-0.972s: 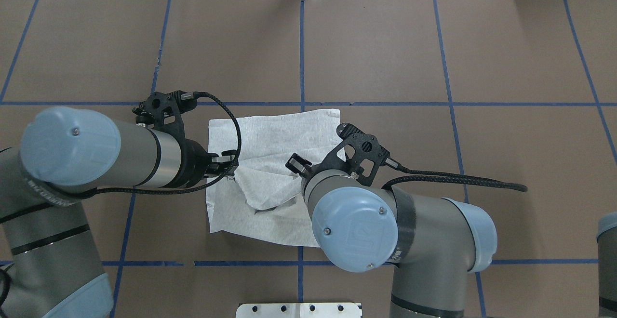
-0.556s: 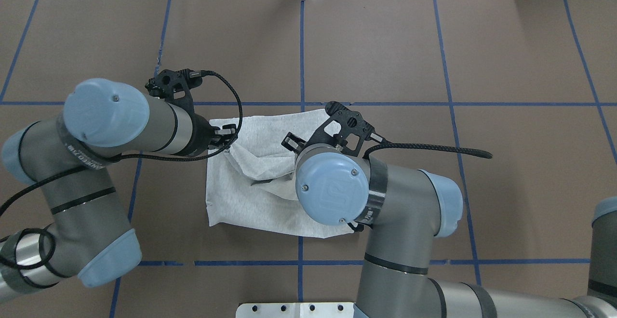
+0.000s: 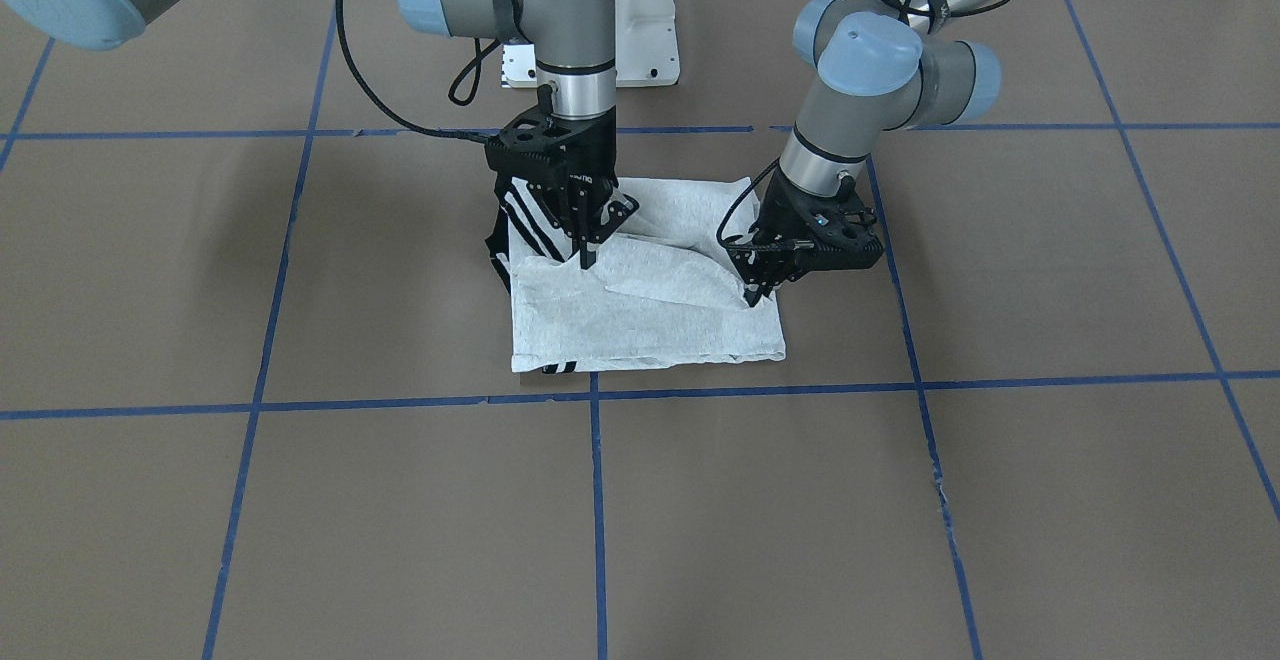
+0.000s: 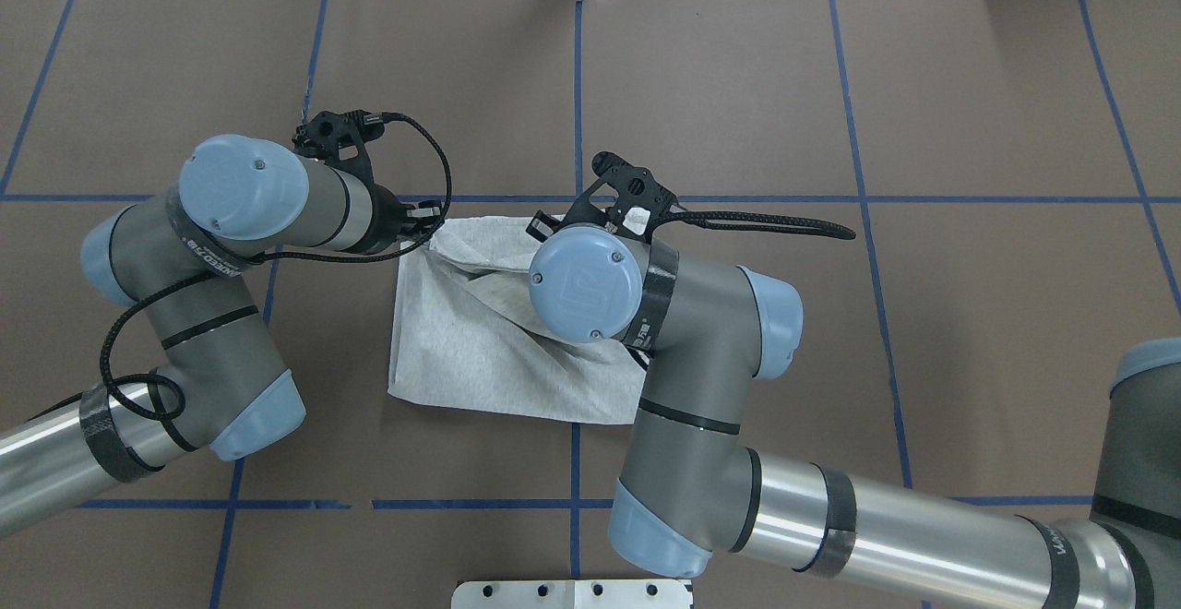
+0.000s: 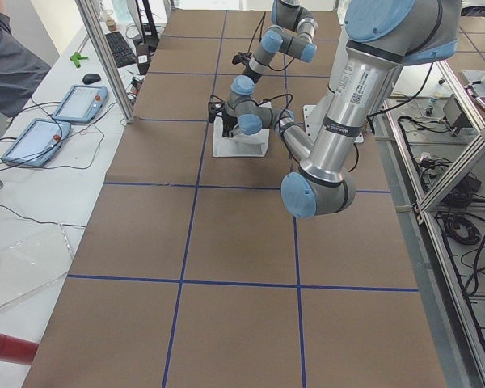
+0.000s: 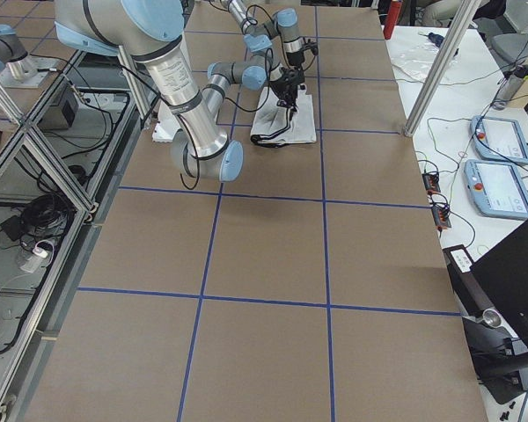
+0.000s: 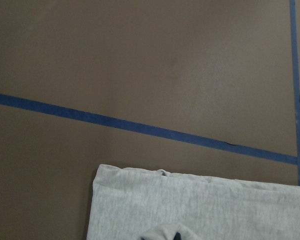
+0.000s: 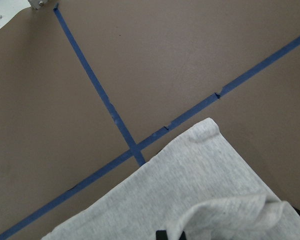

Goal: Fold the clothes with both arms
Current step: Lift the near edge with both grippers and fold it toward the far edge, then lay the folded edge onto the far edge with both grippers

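Two grippers, one grey T-shirt (image 3: 640, 315) at mid-table

You see the T-shirt lying part-folded on the brown table (image 3: 300, 500), near a blue tape crossing (image 3: 595, 397). The left gripper (image 3: 752, 292) pinches a raised fold. The right gripper (image 3: 585, 258) seems clamped on plain grey cloth beside the stripes.

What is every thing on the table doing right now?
Light heather-grey T-shirt: partly folded on the table, with one flap lifted off the lower layer.
Black two-finger left end effector: shut on one end of the lifted flap.
Black two-finger right end effector: shut on the other end, beside the black-and-white stripes.
Brown table cover with blue tape lines: lying flat under the shirt.
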